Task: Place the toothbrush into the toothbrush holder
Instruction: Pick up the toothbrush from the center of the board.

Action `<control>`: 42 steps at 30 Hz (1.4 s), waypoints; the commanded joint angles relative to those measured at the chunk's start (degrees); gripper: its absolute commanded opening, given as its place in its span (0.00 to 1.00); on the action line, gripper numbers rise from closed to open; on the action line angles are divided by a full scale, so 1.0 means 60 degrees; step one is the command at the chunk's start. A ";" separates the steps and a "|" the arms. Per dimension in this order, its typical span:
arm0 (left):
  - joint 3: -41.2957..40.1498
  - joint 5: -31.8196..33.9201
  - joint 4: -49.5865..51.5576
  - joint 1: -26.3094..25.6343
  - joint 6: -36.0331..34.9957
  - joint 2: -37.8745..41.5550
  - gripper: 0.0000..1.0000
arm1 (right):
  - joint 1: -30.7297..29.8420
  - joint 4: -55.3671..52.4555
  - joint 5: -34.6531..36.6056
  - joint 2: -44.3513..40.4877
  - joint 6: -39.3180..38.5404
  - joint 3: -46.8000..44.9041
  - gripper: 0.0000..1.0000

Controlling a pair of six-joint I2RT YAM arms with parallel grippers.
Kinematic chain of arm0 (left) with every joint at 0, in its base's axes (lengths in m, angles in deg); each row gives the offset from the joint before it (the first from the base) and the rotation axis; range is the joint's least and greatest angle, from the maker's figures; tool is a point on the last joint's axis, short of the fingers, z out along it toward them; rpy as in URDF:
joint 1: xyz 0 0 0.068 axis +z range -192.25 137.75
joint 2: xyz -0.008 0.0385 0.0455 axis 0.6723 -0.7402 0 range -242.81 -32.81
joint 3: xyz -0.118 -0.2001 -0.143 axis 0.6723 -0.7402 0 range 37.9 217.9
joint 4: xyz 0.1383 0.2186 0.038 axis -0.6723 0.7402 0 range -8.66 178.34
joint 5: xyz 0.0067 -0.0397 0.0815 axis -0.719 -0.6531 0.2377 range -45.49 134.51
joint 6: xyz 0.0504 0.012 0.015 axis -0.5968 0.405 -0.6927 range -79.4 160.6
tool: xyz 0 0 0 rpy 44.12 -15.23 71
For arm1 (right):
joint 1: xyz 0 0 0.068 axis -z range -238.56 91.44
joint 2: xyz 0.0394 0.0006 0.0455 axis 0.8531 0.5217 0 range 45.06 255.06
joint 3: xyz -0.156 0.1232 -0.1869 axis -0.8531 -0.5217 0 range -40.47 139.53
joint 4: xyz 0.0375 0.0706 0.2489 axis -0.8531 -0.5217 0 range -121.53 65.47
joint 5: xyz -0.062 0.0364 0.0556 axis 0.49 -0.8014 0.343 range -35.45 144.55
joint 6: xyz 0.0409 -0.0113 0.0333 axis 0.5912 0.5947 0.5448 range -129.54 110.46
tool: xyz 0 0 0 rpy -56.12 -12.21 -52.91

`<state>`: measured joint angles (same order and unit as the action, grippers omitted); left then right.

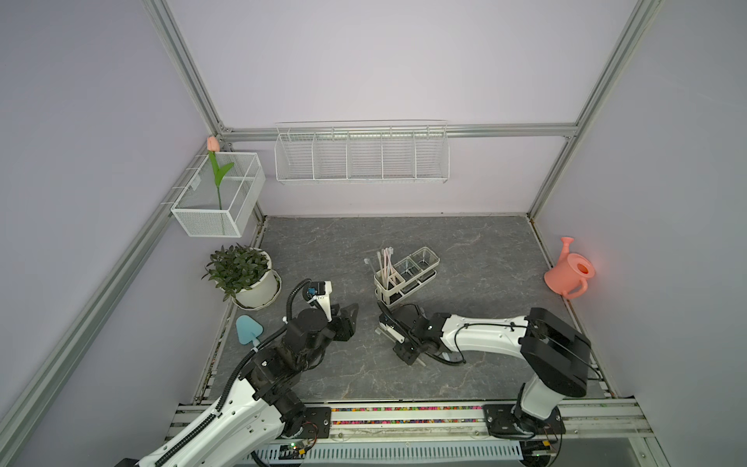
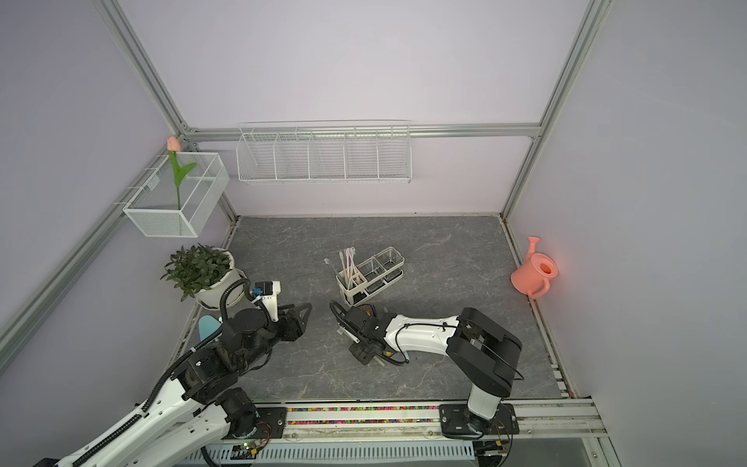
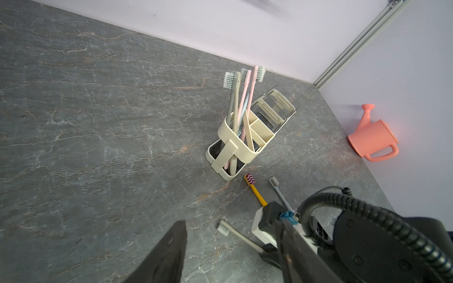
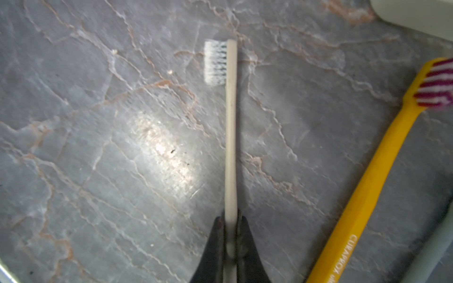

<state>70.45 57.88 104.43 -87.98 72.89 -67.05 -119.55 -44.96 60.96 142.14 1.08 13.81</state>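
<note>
A dark grey counter (image 4: 98,122), veined like marble in pale and rust-brown lines. A cream toothbrush (image 4: 231,134) with white bristles. A yellow toothbrush (image 4: 367,183) with magenta-and-white striped bristles. A cream-white toothbrush holder (image 3: 235,137) containing pale pink and beige brushes (image 3: 253,83). A salmon-pink watering can (image 3: 370,139). A black right pincer (image 4: 230,220). Pale lilac walls (image 1: 384,60).

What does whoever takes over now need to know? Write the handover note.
Grippers: right gripper shut on the cream toothbrush at its handle, low at the table. Left gripper open, empty.
Things: holder upright mid-table, several brushes standing in its end compartment, beside two clear cups.
Done: grasp.
Left: lift the cream toothbrush and stand it in the holder. A yellow brush and a grey brush lie loose nearby.
</note>
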 commanded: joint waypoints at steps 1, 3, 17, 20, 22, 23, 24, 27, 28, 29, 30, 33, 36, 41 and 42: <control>-0.0233 -0.0342 -0.0212 0.0033 -0.0061 0.0259 0.62 | 0.0208 0.0154 0.0095 -0.1064 0.0376 -0.0270 0.07; -0.0322 -0.0759 -0.0575 0.0034 -0.0235 0.0351 0.62 | 0.0366 0.0328 0.0048 -0.1682 0.0561 -0.0406 0.07; -0.1029 -0.5915 -0.6294 0.0020 -0.1033 -0.2503 0.66 | 0.1040 0.2157 -0.1222 -0.4898 0.0937 -0.1631 0.07; -0.0917 -0.5907 -0.6829 0.0006 -0.0971 -0.3115 0.66 | 0.1003 0.2395 -0.1339 -0.4959 0.0894 -0.1744 0.07; -0.0780 -0.5855 -0.6950 0.0005 -0.1081 -0.3353 0.66 | 0.0962 0.2627 -0.1504 -0.4988 0.0903 -0.1832 0.07; -0.0729 -0.5778 -0.6979 0.0005 -0.1133 -0.3431 0.66 | 0.0950 0.2689 -0.1595 -0.4988 0.0912 -0.1840 0.07; -0.0713 -0.5699 -0.7078 0.0000 -0.1145 -0.3506 0.66 | 0.0911 0.2754 -0.1654 -0.4996 0.0889 -0.1867 0.07; -0.0571 -0.5512 -0.7106 0.0005 -0.1215 -0.3680 0.63 | 0.0864 0.2958 -0.1626 -0.5125 0.0868 -0.1995 0.07; -0.0501 -0.5516 -0.6998 0.0005 -0.1272 -0.3770 0.62 | 0.0855 0.3018 -0.1616 -0.5197 0.0864 -0.2036 0.07; -0.0410 -0.5525 -0.6856 0.0010 -0.1344 -0.3838 0.62 | 0.0856 0.3033 -0.1577 -0.5274 0.0862 -0.2060 0.07; -0.0340 -0.5527 -0.6735 0.0009 -0.1368 -0.3908 0.62 | 0.0856 0.3023 -0.1533 -0.5355 0.0856 -0.2082 0.07; -0.0358 -0.5454 -0.6720 0.0013 -0.1365 -0.3947 0.61 | 0.0854 0.3017 -0.1499 -0.5540 0.0833 -0.2149 0.07; -0.0261 -0.5339 -0.6577 0.0005 -0.1381 -0.3974 0.60 | 0.0858 0.3008 -0.1452 -0.5645 0.0842 -0.2219 0.07; -0.0163 -0.5286 -0.6499 -0.0006 -0.1413 -0.3998 0.61 | 0.0859 0.3026 -0.1350 -0.5720 0.0830 -0.2320 0.07; -0.0163 -0.5193 -0.6511 -0.0002 -0.1402 -0.4017 0.61 | 0.0856 0.3076 -0.1389 -0.5721 0.0810 -0.2337 0.07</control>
<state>67.68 25.38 65.35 -88.01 65.31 -90.81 -114.15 -27.93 52.37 108.81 6.32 0.96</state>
